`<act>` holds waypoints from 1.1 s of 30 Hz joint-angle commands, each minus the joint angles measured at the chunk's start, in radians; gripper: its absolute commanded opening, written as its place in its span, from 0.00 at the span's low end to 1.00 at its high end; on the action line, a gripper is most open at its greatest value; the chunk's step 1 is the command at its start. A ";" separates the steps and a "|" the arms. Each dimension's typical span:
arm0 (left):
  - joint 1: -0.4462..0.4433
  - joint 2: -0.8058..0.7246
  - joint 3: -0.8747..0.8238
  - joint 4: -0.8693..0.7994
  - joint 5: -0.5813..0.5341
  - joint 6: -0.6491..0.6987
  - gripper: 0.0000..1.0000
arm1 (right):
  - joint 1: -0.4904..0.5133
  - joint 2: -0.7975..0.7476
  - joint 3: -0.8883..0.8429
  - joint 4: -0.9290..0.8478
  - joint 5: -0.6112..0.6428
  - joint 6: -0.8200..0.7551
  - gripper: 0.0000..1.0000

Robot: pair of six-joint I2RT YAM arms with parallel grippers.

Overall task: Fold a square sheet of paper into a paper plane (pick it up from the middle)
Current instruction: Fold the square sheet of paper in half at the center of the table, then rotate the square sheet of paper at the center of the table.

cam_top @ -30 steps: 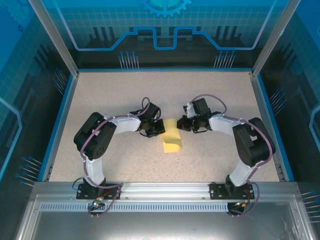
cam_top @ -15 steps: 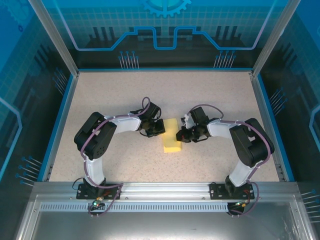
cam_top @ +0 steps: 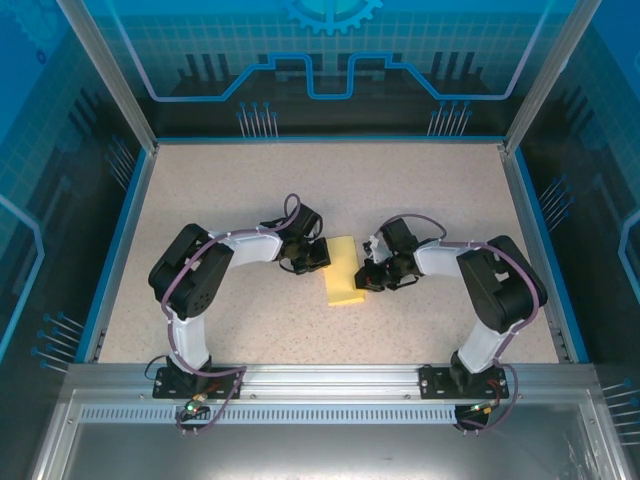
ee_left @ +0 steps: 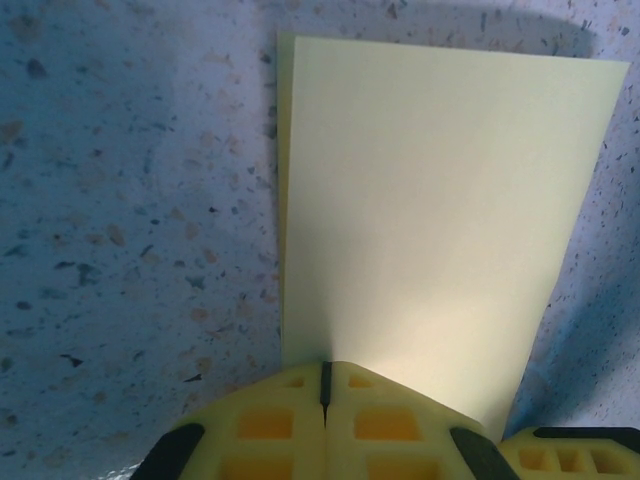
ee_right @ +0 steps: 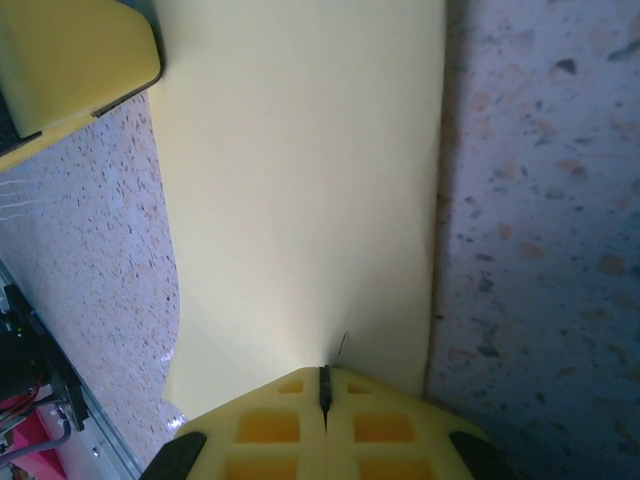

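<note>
The square sheet of paper [cam_top: 345, 272] is pale yellow and lies flat on the speckled table as a narrow folded rectangle between my two arms. My left gripper [cam_top: 322, 255] is shut, with its tips resting on the sheet's far left edge. In the left wrist view the paper [ee_left: 430, 200] spreads out ahead of the shut left gripper [ee_left: 325, 375]. My right gripper [cam_top: 366, 277] is shut too and touches the sheet's right edge toward its near end. In the right wrist view the paper [ee_right: 300, 180] shows a tiny wrinkle just ahead of the right gripper [ee_right: 323, 385]. Neither gripper has paper between its jaws.
The speckled table [cam_top: 230, 190] is ringed by a blue rim and clear enclosure walls [cam_top: 330, 70]. The aluminium rail [cam_top: 330, 385] that holds both arm bases runs along the near edge. The left gripper's yellow finger [ee_right: 70, 70] shows at the top left of the right wrist view.
The sheet was curled up off the table and now lies flat. My right gripper has slid toward the near side along the sheet's right edge. The left gripper has barely moved.
</note>
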 commanded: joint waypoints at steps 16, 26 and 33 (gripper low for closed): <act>0.000 0.113 -0.062 -0.222 -0.129 0.020 0.00 | 0.015 -0.103 -0.117 -0.192 0.110 -0.012 0.00; -0.003 0.075 -0.050 -0.219 -0.097 0.039 0.00 | 0.033 -0.300 -0.017 -0.193 0.093 0.017 0.00; -0.006 0.047 -0.009 -0.210 -0.070 0.091 0.00 | 0.052 -0.168 0.035 -0.108 0.122 0.050 0.00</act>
